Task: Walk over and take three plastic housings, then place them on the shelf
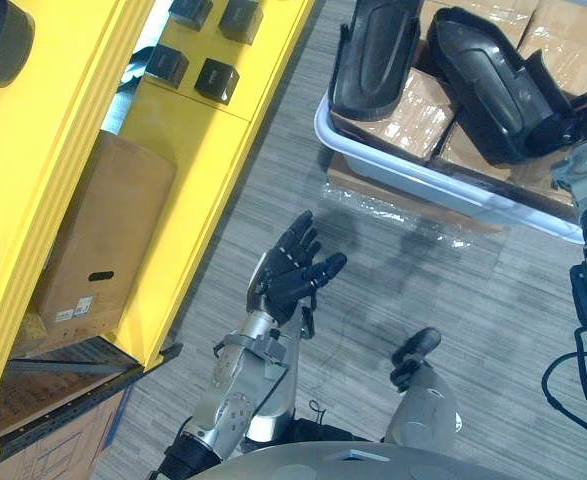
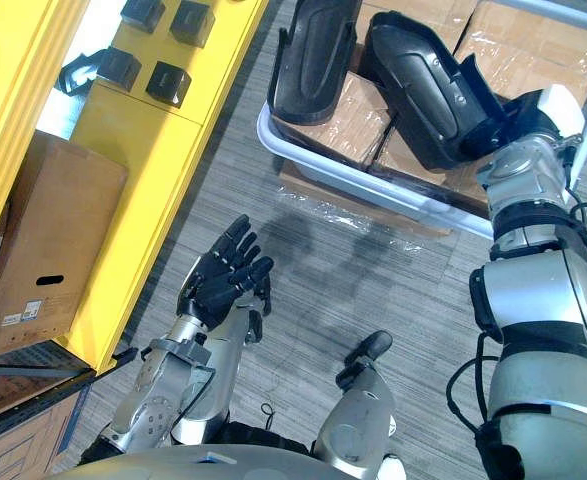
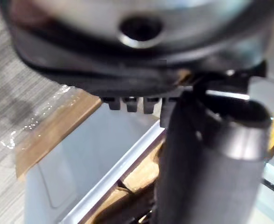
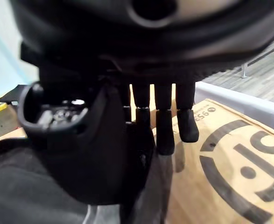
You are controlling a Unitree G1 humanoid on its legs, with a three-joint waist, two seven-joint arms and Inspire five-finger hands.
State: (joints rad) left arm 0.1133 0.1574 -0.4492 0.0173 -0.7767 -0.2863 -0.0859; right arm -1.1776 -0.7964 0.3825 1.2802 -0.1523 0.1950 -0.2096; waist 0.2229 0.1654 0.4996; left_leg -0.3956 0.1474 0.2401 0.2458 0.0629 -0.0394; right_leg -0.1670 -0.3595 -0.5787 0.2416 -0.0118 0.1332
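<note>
Two black plastic housings lie on cardboard boxes in a pale grey tote (image 1: 413, 172): the left housing (image 1: 373, 55) and the right housing (image 1: 493, 85). My right hand (image 2: 529, 118) is at the right housing's near end. In the right wrist view its fingers (image 4: 165, 126) hang nearly straight past the housing's dark wall (image 4: 15, 186), with the thumb (image 4: 57, 126) on the near side. My left hand (image 1: 291, 270) hovers palm inward over the floor, fingers spread, holding nothing. The yellow shelf (image 1: 183, 180) stands at the left.
Several small black boxes (image 1: 216, 78) sit on the yellow shelf's top. A brown cardboard box (image 1: 108, 235) fills a lower bay. The tote rests on a low board (image 3: 57, 126) with clear wrap spilling onto grey carpet (image 1: 393, 280).
</note>
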